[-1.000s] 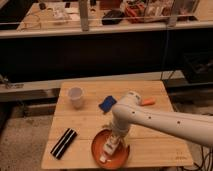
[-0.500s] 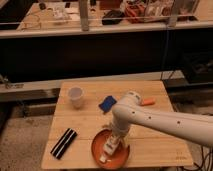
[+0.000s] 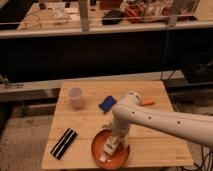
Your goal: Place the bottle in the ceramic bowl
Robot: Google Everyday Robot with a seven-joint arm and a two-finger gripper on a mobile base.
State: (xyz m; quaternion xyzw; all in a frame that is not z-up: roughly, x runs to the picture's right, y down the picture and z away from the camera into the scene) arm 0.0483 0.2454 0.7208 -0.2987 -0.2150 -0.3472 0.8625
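Observation:
The orange-red ceramic bowl (image 3: 97, 151) sits at the front middle of the wooden table (image 3: 85, 125). The slim whitish bottle (image 3: 106, 153) lies tilted inside the bowl. My gripper (image 3: 114, 142) reaches down from the white arm (image 3: 160, 120) into the bowl, right at the bottle's upper end. I cannot tell whether it holds the bottle or merely touches it.
A white cup (image 3: 76, 97) stands at the back left. A blue packet (image 3: 107, 104) lies at the back middle. A small orange object (image 3: 147, 102) lies at the back right. A black striped bar (image 3: 64, 143) lies at the front left. A pale railing runs behind the table.

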